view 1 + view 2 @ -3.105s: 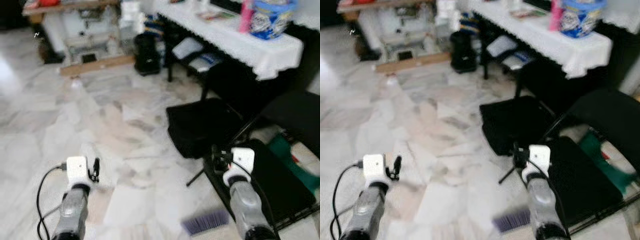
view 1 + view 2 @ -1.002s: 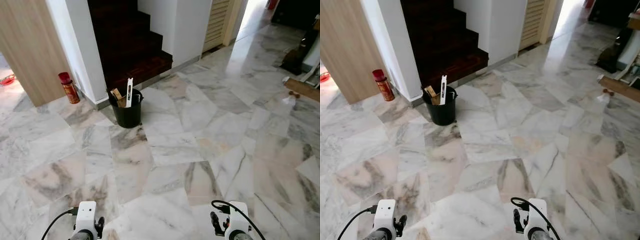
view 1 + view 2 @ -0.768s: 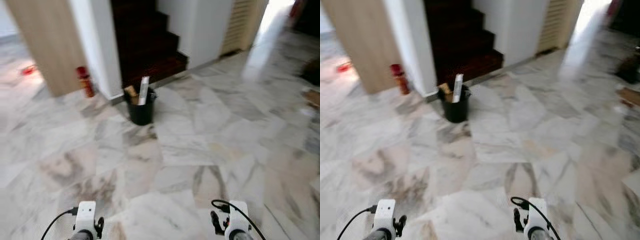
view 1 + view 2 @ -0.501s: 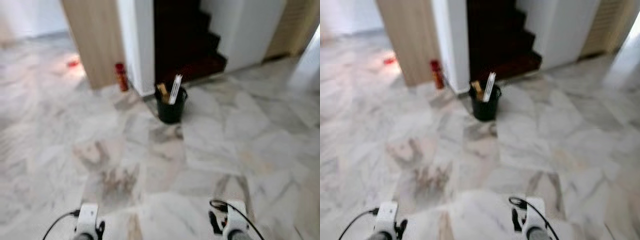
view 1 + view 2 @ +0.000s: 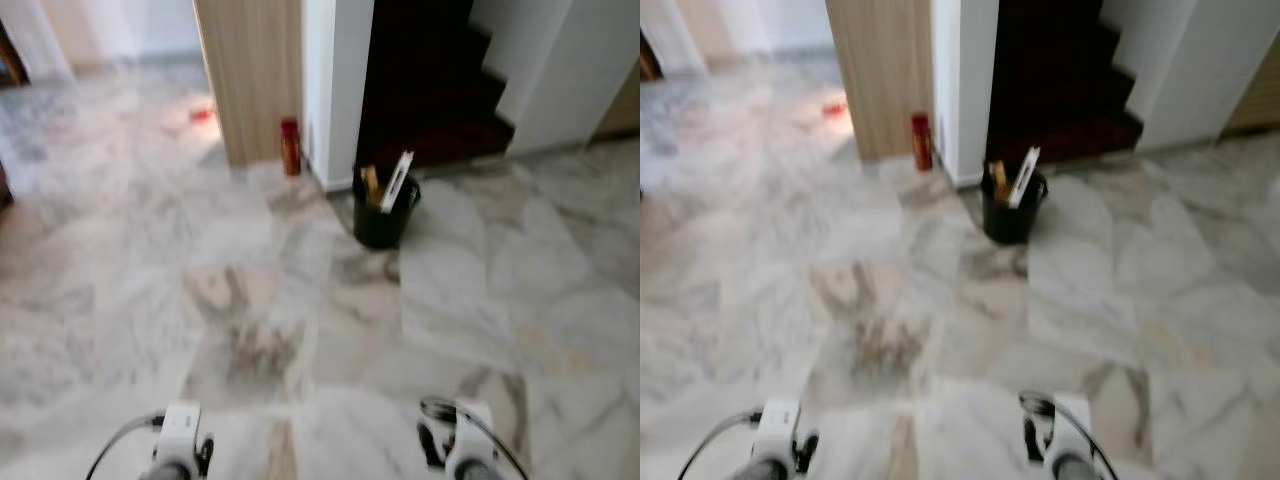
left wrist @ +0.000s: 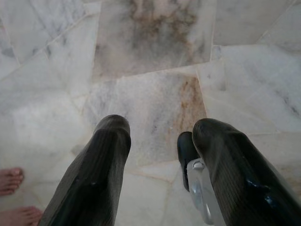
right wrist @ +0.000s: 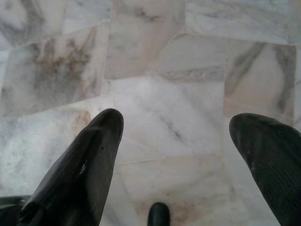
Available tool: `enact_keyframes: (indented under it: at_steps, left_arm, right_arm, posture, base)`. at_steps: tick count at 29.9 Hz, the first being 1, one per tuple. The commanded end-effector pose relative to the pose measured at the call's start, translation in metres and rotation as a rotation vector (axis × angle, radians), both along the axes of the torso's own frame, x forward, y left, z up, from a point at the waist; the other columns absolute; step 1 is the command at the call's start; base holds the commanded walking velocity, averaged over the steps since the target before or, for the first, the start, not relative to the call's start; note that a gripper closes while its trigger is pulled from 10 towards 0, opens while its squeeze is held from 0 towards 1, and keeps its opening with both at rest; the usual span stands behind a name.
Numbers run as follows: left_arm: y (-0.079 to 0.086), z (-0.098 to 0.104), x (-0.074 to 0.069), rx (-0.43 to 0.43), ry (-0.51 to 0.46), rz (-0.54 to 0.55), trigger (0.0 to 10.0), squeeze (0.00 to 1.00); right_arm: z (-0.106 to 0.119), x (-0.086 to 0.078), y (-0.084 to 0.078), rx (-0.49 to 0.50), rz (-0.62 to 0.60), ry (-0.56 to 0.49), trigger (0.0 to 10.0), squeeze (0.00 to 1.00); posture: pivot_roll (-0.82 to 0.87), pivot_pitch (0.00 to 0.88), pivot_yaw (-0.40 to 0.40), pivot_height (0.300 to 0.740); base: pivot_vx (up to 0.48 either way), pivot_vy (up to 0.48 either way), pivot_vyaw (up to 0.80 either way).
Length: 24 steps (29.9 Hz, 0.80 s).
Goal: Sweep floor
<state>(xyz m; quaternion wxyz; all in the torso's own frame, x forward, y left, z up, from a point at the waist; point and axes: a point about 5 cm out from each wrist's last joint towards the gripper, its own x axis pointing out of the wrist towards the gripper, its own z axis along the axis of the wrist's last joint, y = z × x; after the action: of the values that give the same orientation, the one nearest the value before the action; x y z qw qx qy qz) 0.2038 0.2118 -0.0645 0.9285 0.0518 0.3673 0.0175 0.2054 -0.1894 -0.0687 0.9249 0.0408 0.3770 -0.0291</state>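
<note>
Left gripper (image 6: 160, 136) open, empty, over marble floor (image 5: 250, 300). Right gripper (image 7: 176, 129) wide open, empty. Black bucket (image 5: 385, 222) with sticks near dark stairs (image 5: 430, 90); red can (image 5: 290, 147) by wood panel.

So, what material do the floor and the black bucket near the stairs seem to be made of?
The floor looks like polished marble tile: pale slabs with grey and brown veins, thin joints and a soft sheen. The black bucket is probably plastic, judging by its plain dark wall, but the blur leaves this open.
</note>
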Motion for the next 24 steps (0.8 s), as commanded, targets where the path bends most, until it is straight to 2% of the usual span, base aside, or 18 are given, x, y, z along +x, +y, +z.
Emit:
enact_keyframes:
  at_steps: [1,7,12,24]
  left_arm:
    - [-0.0011,-0.0024,-0.0029,0.013,0.023,-0.014,10.0,0.0]
    - [-0.0015,-0.0019,-0.002,0.009,0.018,-0.013,10.0,0.0]
    - [-0.002,-0.0012,-0.0007,0.007,0.011,-0.009,10.0,0.0]
    - [-0.0012,-0.0005,-0.0001,0.008,0.005,-0.007,10.0,0.0]
  right_arm:
    - [-0.0009,-0.0023,-0.0024,-0.01,0.009,0.008,10.0,0.0]
    - [-0.0017,-0.0037,-0.0024,-0.009,0.006,0.012,10.0,0.0]
    - [-0.0019,-0.0043,-0.0028,-0.014,0.015,0.012,10.0,0.0]
    - [-0.0017,-0.0042,-0.0026,-0.01,0.021,0.008,10.0,0.0]
  posture:
    - [0.03,0.053,-0.017,0.74]
    - [0.03,0.051,-0.017,0.74]
    - [0.03,0.05,-0.017,0.74]
    - [0.03,0.033,-0.014,0.74]
  base:
    - [0.277,0.0,0.0]
    - [0.295,0.0,0.75]
    - [0.311,0.0,0.0]
    - [0.311,0.0,0.79]
